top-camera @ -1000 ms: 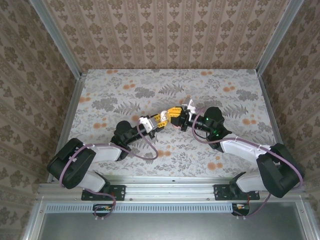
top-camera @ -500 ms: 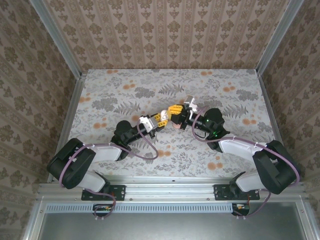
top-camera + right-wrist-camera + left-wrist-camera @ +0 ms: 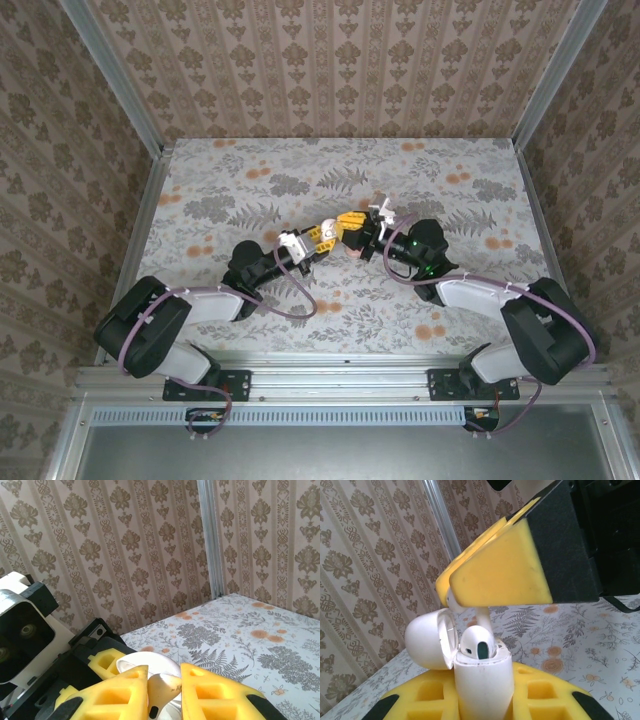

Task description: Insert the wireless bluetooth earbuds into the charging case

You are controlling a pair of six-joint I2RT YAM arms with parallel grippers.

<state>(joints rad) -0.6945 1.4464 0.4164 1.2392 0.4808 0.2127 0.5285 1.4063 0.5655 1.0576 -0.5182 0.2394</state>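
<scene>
Item: white charging case (image 3: 482,677), upright at the lower centre of the left wrist view, clamped between the yellow pads of the left pincer (image 3: 482,702). Its lid (image 3: 427,640) is hinged open toward frame left. A seated earbud (image 3: 477,645) rests with its head in the case mouth. The second earbud (image 3: 162,687) is pinched between the yellow fingertips of the right pincer (image 3: 164,680). In the left wrist view its white stem (image 3: 482,617) drops from that pincer (image 3: 451,587) to the case mouth; whether it has entered cannot be told. From above, both pincers (image 3: 322,237) (image 3: 350,221) meet tip to tip at frame centre, over the flower-printed tabletop (image 3: 250,170).
</scene>
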